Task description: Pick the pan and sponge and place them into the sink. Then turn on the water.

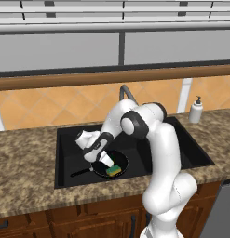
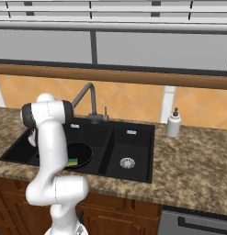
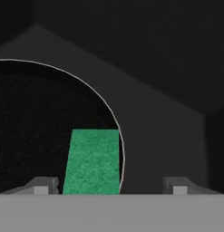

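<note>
The tool (image 3: 109, 186) stands wide, holding nothing, its tips either side of the sponge (image 3: 93, 161), which lies in the pan (image 1: 110, 163) at its near right rim. Both sit in the left basin of the sink (image 1: 65, 139). What remains, I judge, is the water. Lifting toward the faucet (image 2: 85, 98), the arm could clip the pan rim, or strike the neck instead of the lever.
</note>
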